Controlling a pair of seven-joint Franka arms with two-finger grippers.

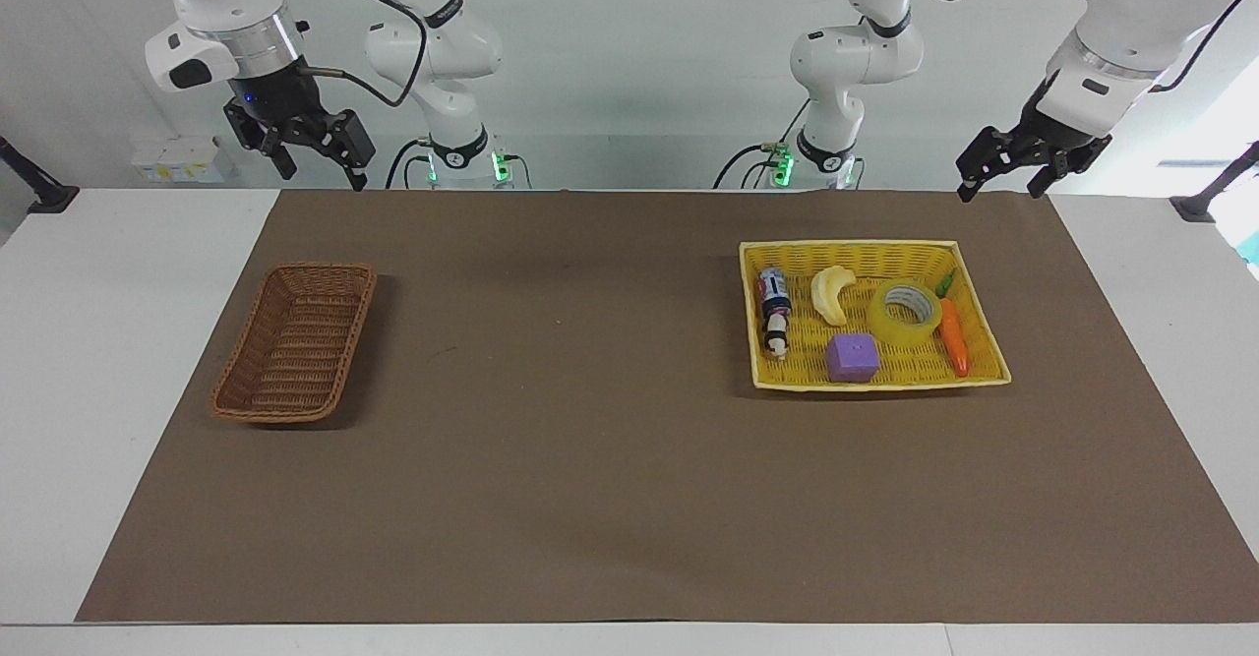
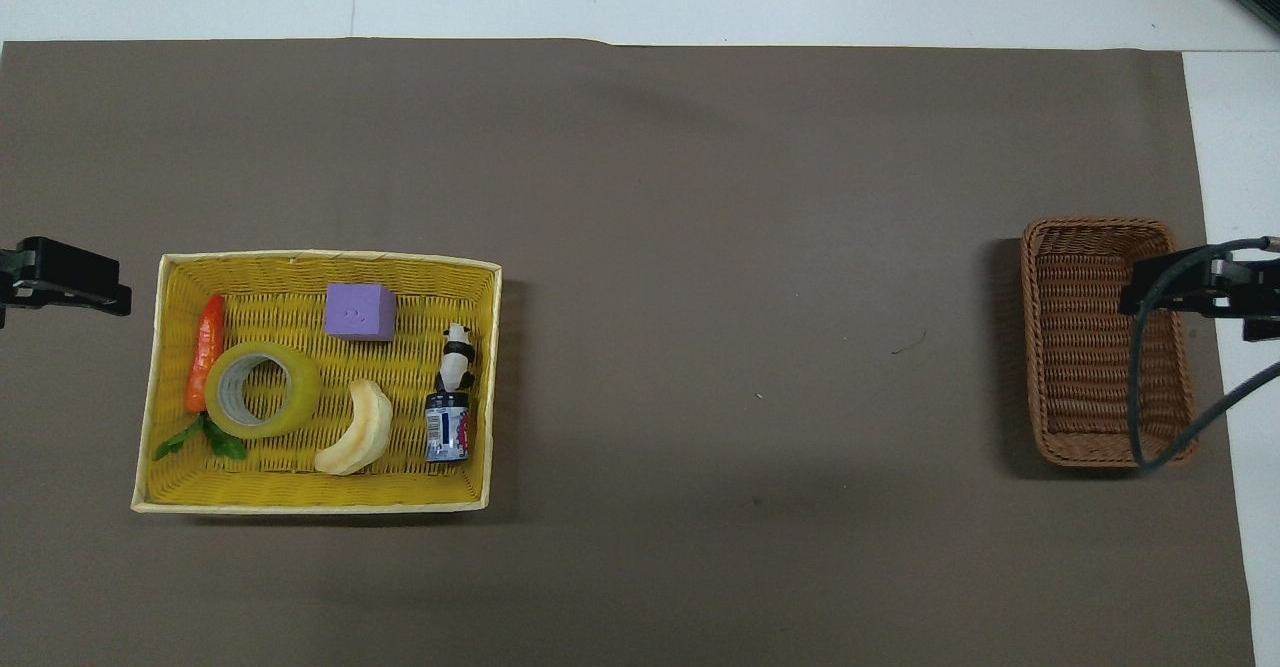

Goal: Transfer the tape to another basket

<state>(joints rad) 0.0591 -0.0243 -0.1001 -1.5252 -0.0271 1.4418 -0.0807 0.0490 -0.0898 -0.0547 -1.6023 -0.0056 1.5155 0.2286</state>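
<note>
The tape [image 1: 906, 312] is a yellow translucent roll with a grey-white core. It lies flat in the bright yellow basket [image 1: 757, 317], between a carrot and a banana; it also shows in the overhead view [image 2: 262, 389]. The brown wicker basket [image 1: 295, 341] stands empty toward the right arm's end of the table and shows in the overhead view too [image 2: 1105, 337]. My left gripper [image 1: 1000, 191] hangs open and empty, high over the mat beside the yellow basket [image 2: 60, 282]. My right gripper [image 1: 324, 178] hangs open and empty, high over the brown basket's outer rim [image 2: 1200, 292].
The yellow basket also holds a purple cube [image 1: 852, 358], a carrot [image 1: 953, 333], a banana [image 1: 832, 292], a small can [image 1: 774, 292] and a panda figure [image 1: 777, 333]. A brown mat [image 1: 590, 420] covers the table between the baskets. The right arm's cable [image 2: 1140, 387] hangs over the brown basket.
</note>
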